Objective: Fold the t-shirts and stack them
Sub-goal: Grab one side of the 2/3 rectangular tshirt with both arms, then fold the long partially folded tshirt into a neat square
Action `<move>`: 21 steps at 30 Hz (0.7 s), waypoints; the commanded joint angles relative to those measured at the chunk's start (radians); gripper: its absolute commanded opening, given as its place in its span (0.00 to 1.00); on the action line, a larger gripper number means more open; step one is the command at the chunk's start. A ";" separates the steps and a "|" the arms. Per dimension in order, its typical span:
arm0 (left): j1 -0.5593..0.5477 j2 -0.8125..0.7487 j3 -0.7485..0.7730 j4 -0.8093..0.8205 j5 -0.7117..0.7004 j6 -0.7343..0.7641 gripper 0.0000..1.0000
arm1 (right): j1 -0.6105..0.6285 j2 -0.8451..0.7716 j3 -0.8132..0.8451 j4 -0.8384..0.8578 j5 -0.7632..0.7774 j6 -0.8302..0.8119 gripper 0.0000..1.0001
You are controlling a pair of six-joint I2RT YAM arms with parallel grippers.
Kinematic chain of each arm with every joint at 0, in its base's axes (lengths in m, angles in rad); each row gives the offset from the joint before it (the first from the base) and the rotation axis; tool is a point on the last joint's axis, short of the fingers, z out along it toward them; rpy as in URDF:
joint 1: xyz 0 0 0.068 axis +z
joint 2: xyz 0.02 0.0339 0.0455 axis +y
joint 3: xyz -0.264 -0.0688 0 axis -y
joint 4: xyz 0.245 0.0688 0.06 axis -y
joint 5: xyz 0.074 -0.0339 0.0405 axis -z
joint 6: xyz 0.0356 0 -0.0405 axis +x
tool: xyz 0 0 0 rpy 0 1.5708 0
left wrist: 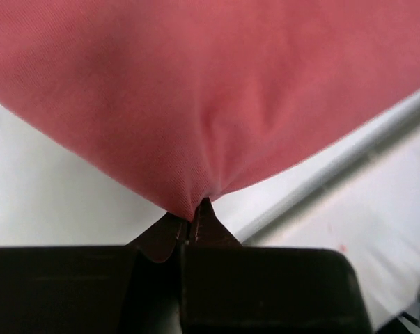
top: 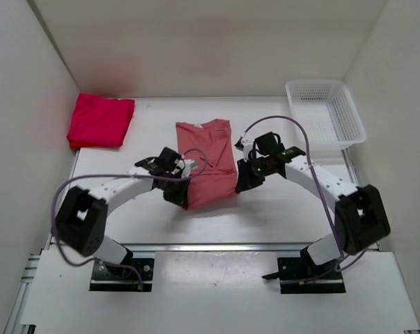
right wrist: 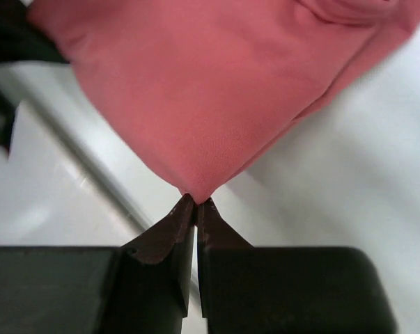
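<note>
A dusty salmon pink t-shirt (top: pixel 206 161), folded into a long strip, lies mid-table. My left gripper (top: pixel 184 200) is shut on its near left corner, seen close in the left wrist view (left wrist: pixel 196 104). My right gripper (top: pixel 240 185) is shut on its near right corner, seen in the right wrist view (right wrist: pixel 196 104). The near end is lifted off the table. A folded pile at the far left shows a crimson-magenta shirt (top: pixel 101 120) on top with a bright red edge (top: pixel 72 143) under it.
A white plastic mesh basket (top: pixel 326 120) stands at the far right, beyond the right arm. White walls close in the table on the left, back and right. The table's near edge and metal rail run just below the grippers.
</note>
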 commanded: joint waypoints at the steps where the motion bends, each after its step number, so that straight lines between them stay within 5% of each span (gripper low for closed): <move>1: 0.064 -0.174 -0.120 -0.084 0.067 -0.006 0.00 | 0.087 -0.126 -0.041 -0.158 -0.074 -0.104 0.00; 5: 0.171 -0.311 -0.189 -0.145 0.125 -0.035 0.00 | 0.174 -0.190 -0.016 -0.244 -0.094 -0.195 0.00; 12: 0.159 -0.466 -0.111 -0.285 0.175 -0.095 0.00 | 0.146 -0.157 0.067 -0.359 -0.216 -0.250 0.00; 17: 0.173 -0.431 -0.050 -0.257 0.175 -0.095 0.00 | 0.116 -0.146 0.130 -0.420 -0.281 -0.272 0.00; 21: 0.181 -0.236 0.163 -0.207 0.155 -0.044 0.00 | 0.017 -0.092 0.159 -0.390 -0.325 -0.284 0.00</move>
